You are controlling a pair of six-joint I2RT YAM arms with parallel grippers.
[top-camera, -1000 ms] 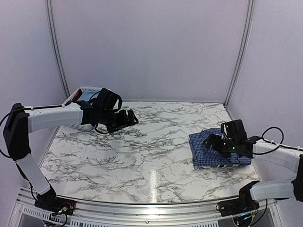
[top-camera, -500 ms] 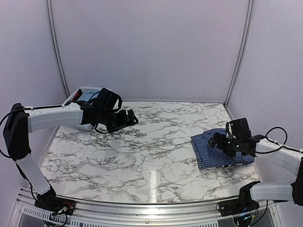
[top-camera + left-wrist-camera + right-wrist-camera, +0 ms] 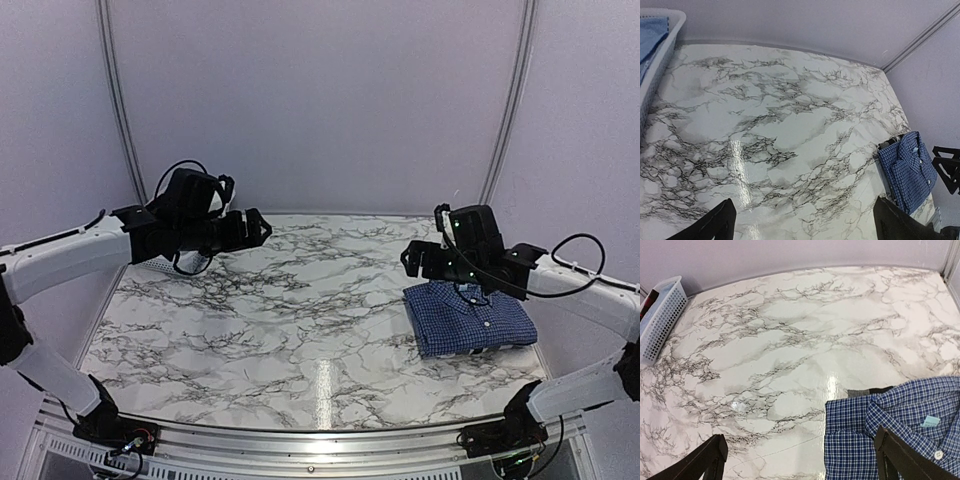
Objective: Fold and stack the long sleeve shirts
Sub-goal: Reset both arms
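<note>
The folded blue checked shirt (image 3: 470,318) lies collar-up on the right side of the marble table (image 3: 300,330). The right hand (image 3: 412,262) hovers over its far edge, spread wide and holding nothing. The left hand (image 3: 258,227), equally wide, hangs near the white basket (image 3: 662,315).

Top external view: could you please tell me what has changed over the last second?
The right gripper rose off the folded blue checked shirt and moved back, and now hovers open above its far edge. The left gripper lifted and drew slightly left, also open and empty. Nothing was grasped or released. The shirt stayed folded at the right side of the table.
</note>
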